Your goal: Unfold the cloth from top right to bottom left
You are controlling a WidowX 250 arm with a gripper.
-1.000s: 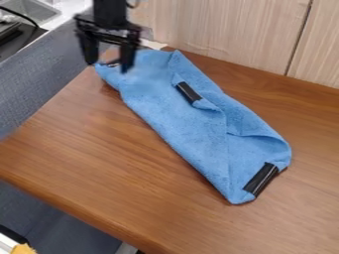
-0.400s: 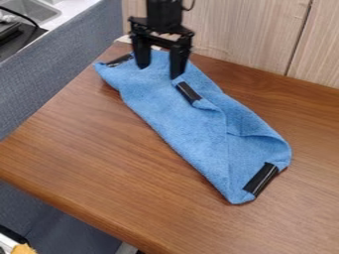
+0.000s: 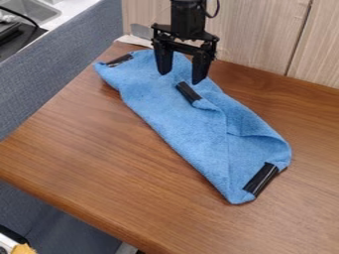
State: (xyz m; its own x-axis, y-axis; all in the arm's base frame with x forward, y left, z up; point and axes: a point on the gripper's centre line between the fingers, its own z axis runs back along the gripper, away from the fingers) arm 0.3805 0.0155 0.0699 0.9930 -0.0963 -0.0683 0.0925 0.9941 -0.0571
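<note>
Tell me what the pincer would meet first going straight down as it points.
The pincer would probably meet the blue cloth first, near the middle black strip; its height above is unclear.

I see a brown wooden table (image 3: 99,149) with pale panels (image 3: 265,39) behind it. I find a grey partition (image 3: 56,74) left, a sink (image 3: 46,16) far left, something orange (image 3: 23,249) near left.

We see the blue cloth (image 3: 175,119) partly folded, lying slantwise on the wooden table (image 3: 92,144) from upper left to lower right. We see black strips at its upper-left and lower-right corners, and another on the turned-over flap near its upper middle.
</note>
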